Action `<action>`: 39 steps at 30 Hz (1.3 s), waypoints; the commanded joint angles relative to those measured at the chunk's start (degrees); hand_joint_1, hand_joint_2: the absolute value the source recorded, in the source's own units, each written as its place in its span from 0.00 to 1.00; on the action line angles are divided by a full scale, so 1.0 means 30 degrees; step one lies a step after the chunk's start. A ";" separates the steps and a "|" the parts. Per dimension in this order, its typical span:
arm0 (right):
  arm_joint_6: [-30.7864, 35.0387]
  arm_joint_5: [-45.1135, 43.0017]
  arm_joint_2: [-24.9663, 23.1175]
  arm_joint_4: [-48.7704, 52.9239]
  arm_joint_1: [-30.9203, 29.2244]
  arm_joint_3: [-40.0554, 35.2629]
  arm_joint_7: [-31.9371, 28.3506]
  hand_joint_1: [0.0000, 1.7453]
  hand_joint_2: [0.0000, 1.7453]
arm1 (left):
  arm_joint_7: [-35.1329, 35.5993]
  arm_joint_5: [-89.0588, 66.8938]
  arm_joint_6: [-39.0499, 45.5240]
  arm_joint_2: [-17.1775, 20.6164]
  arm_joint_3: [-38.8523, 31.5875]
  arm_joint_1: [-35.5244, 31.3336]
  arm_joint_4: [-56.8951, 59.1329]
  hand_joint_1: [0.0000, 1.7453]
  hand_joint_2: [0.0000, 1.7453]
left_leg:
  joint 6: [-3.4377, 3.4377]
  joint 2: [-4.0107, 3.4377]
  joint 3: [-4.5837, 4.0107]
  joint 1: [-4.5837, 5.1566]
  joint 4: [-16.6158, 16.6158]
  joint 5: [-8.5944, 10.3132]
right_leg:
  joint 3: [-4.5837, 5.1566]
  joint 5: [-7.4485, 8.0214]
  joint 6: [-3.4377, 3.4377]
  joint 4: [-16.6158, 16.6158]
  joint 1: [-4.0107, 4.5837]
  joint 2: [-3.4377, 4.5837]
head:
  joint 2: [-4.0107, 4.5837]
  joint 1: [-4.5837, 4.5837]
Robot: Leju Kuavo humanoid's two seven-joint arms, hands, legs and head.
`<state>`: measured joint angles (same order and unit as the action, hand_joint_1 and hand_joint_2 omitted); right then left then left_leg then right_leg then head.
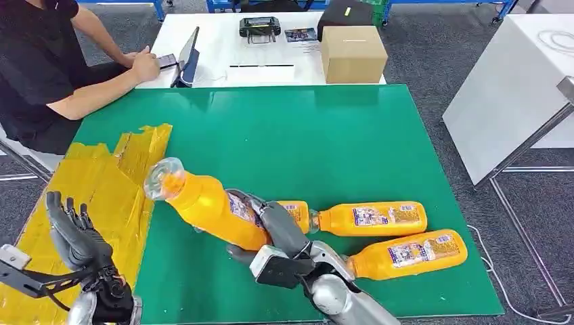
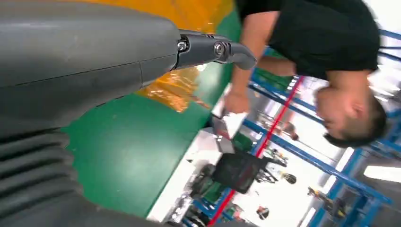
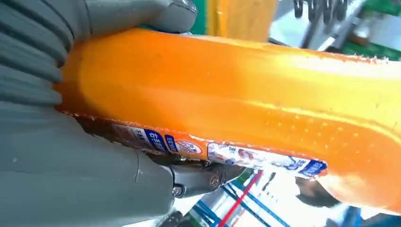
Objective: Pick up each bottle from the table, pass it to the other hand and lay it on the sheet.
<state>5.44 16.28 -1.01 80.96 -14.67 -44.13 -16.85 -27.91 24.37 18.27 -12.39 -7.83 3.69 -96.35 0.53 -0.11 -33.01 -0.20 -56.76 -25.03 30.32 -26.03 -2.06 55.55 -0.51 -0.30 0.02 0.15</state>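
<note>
— What was seen from the head view?
— An orange bottle (image 1: 206,206) was gripped by the right hand (image 1: 274,233), tilted above the green table (image 1: 325,142). The left hand (image 1: 71,230) was held empty, fingers spread, over the yellow sheet (image 1: 101,183).
— And the right wrist view?
— The bottle (image 3: 246,99) was seen clasped between thumb and fingers (image 3: 198,177).

bottle (image 1: 210,206): glossy orange plastic | sheet (image 1: 101,186): crinkled shiny yellow | table (image 1: 325,135): matt green | box (image 1: 352,53): cardboard
</note>
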 commanded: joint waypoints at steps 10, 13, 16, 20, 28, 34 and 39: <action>-0.0702 0.0076 -0.0857 -0.0289 -0.0004 0.1796 -0.0733 1.00 1.00 | 0.0085 -0.2650 -1.0051 0.0854 0.2708 0.2004 -0.0472 0.00 1.00 | -0.0005 -0.0012 0.0033 -0.0005 0.0006 -0.0010 | -0.0017 -0.0004 0.0007 -0.0009 0.0010 0.0020 | 0.0000 -0.0015; -0.0781 0.0183 -0.0967 -0.0537 -0.0076 0.1701 -0.0733 1.00 1.00 | 0.0154 -0.2723 -1.0653 0.0888 0.3391 0.2229 -0.0651 0.00 1.00 | -0.0007 0.0002 0.0056 -0.0020 0.0003 -0.0021 | -0.0053 -0.0012 0.0013 -0.0022 0.0024 0.0009 | 0.0000 -0.0007; -0.1024 0.0677 -0.1107 -0.0778 -0.0017 0.1285 -0.0744 1.00 1.00 | 0.0509 -0.1662 -1.2650 0.1096 0.4437 0.2734 -0.0730 0.00 1.00 | -0.0010 -0.0033 0.0071 -0.0030 0.0003 -0.0033 | -0.0064 -0.0006 0.0017 -0.0030 0.0034 0.0051 | 0.0000 -0.0015; -0.1163 0.1306 -0.1556 -0.1634 -0.0276 0.0699 -0.0646 1.00 1.00 | 0.0555 -0.1538 -1.3554 0.1222 0.5103 0.2875 -0.0523 0.00 1.00 | -0.0011 -0.0018 0.0088 -0.0020 0.0020 -0.0030 | -0.0081 -0.0012 0.0017 -0.0039 0.0023 0.0030 | 0.0000 0.0000; -0.1132 0.2214 -0.2241 -0.3011 -0.1015 -0.0183 -0.0155 1.00 1.00 | 0.0795 -0.1963 -1.3644 0.1223 0.5503 0.2492 -0.0256 0.00 1.00 | -0.0015 -0.0046 0.0069 -0.0025 0.0016 -0.0019 | -0.0056 0.0007 0.0021 -0.0029 0.0035 0.0061 | 0.0000 -0.0007; -0.1433 0.2623 -0.2821 -0.4884 -0.1842 -0.1056 0.0386 1.00 1.00 | 0.0915 -0.2206 -1.3706 0.1313 0.6061 0.2453 -0.0359 0.00 1.00 | -0.0007 -0.0033 0.0046 -0.0006 0.0020 -0.0008 | -0.0031 0.0007 0.0008 -0.0021 0.0024 0.0046 | 0.0000 -0.0007; -0.1433 0.2623 -0.2821 -0.4884 -0.1842 -0.1056 0.0386 1.00 1.00 | 0.0915 -0.2206 -1.3706 0.1313 0.6061 0.2453 -0.0359 0.00 1.00 | -0.0012 -0.0022 0.0063 -0.0019 0.0021 -0.0015 | -0.0056 0.0000 0.0016 -0.0032 0.0034 0.0034 | 0.0000 -0.0007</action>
<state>1.31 24.02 -9.22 73.35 -16.34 -44.46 -16.00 -25.46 18.05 -22.82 -10.14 8.44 12.02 -98.97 0.53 -0.12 -33.00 -0.20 -56.75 -25.03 30.33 -26.02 -2.07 55.56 -0.47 -0.28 0.02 0.13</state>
